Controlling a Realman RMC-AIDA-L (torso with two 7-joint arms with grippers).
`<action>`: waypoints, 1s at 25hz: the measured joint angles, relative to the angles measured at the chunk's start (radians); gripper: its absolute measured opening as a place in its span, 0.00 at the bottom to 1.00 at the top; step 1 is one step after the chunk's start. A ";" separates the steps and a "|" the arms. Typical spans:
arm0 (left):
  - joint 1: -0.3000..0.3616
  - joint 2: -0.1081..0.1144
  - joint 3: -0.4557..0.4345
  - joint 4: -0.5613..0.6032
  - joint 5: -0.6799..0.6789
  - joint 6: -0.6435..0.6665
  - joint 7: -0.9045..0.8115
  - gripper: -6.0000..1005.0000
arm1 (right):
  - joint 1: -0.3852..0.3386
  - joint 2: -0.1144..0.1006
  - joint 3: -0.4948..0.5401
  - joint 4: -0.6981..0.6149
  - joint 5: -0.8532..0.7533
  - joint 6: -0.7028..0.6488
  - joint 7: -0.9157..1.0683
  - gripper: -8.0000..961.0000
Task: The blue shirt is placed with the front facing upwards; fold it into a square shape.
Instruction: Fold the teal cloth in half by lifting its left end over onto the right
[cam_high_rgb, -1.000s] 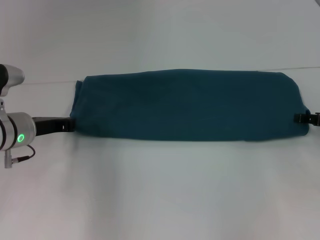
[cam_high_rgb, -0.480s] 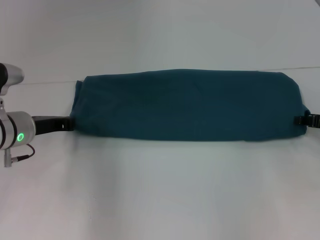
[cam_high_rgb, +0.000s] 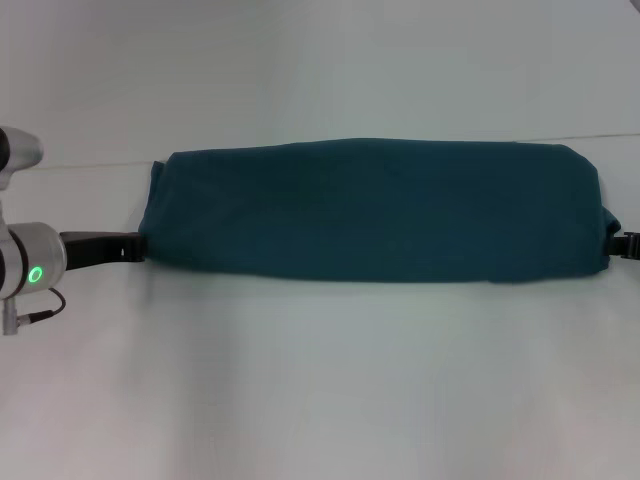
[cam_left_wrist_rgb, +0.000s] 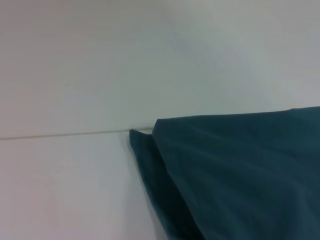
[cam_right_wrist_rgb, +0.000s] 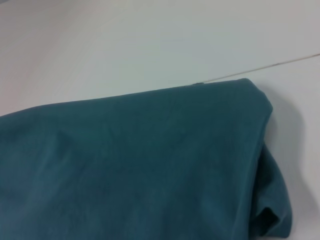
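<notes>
The blue shirt (cam_high_rgb: 375, 210) lies folded into a long band across the middle of the white desk (cam_high_rgb: 320, 380), no lettering showing. Its ends hide both fingertips. The left pincer (cam_high_rgb: 138, 246) reaches in low at the shirt's left end, the right pincer (cam_high_rgb: 620, 244) at its right end, mostly cut off. Each seems to meet the cloth; the left grips it, but I cannot tell whether the right, still closing, does.
</notes>
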 joint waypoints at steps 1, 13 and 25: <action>0.003 0.000 0.000 0.004 0.000 0.006 0.000 0.03 | -0.001 0.000 0.000 -0.001 0.000 0.000 0.000 0.12; 0.068 -0.005 -0.007 0.085 -0.018 0.133 -0.003 0.03 | -0.006 -0.010 0.008 -0.011 0.004 -0.060 -0.068 0.02; 0.172 -0.005 -0.008 0.196 -0.050 0.308 -0.002 0.03 | -0.064 -0.006 0.020 -0.095 0.014 -0.165 -0.104 0.06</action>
